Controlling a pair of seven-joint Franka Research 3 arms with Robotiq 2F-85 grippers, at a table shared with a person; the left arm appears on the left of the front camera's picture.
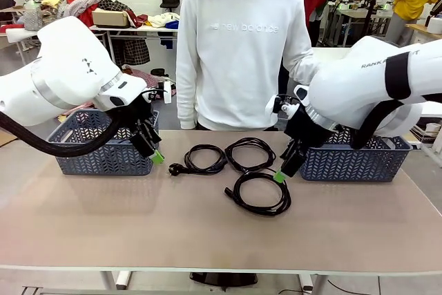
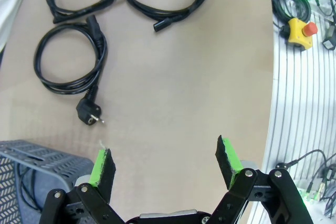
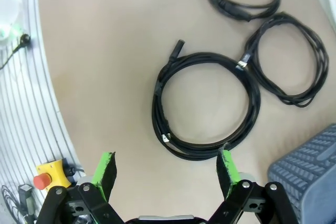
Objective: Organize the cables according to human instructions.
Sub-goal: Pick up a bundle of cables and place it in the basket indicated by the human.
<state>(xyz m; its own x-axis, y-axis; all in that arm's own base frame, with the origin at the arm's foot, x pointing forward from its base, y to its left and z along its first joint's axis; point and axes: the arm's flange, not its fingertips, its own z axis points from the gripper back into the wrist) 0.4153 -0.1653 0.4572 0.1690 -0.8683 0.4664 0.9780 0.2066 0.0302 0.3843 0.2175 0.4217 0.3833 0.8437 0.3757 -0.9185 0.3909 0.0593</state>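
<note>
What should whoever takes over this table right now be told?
Left gripper: open, empty, beside the left grey plastic basket.
Right gripper: open, empty, by the nearest coiled black rubber cord.
Also on the beige table: a black coil with round plug, a third black coil.
Done: maybe a dark cord inside that basket, unclear.
Left: sort three coils as the person directs.

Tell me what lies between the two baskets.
Front view: three coiled cables on the tabletop, with the left gripper and right gripper hanging open above.
</note>
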